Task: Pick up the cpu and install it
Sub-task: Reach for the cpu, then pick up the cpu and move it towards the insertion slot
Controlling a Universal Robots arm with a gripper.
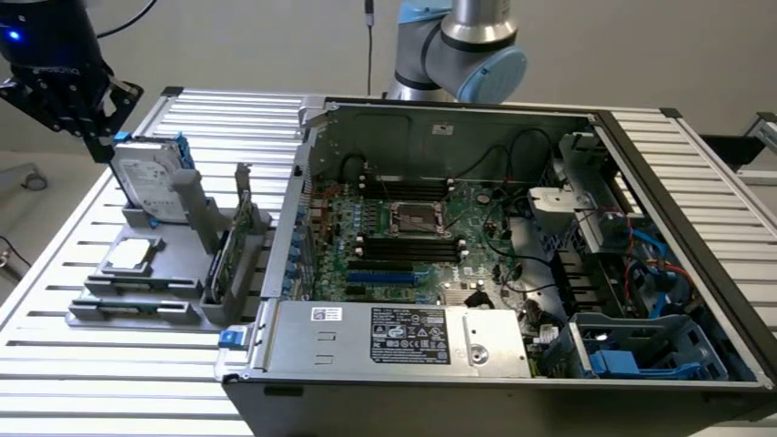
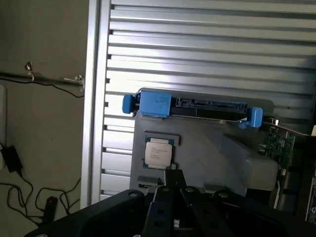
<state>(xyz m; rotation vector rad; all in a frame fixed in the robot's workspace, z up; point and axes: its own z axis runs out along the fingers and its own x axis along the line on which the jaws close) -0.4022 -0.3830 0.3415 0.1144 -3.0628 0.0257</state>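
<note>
My jaws hang in the air above the table's far corner on the exterior view's left, holding nothing. They are pressed together.

The cpu point(image 1: 131, 256) point(image 2: 158, 153) lies flat, metal top up, in a shallow seat on the grey holder point(image 1: 134, 308); nothing touches it. The hard drive point(image 1: 152, 187) point(image 2: 192, 104) stands upright on the same holder just beside it, with its blue brackets point(image 2: 155, 104). It sits between me and the chip in the exterior view. The holder rests on the slatted table point(image 1: 73, 360) beside the open computer case point(image 1: 401, 341), where the empty socket point(image 1: 413, 218) on the motherboard waits, well apart from the chip.

As I judge it, the main danger is clipping the drive or its bracket on the way down, since it stands so close to the seat. The chip is also thin and sits low, so an off-centre grip could tilt it or let it slip out.
</note>
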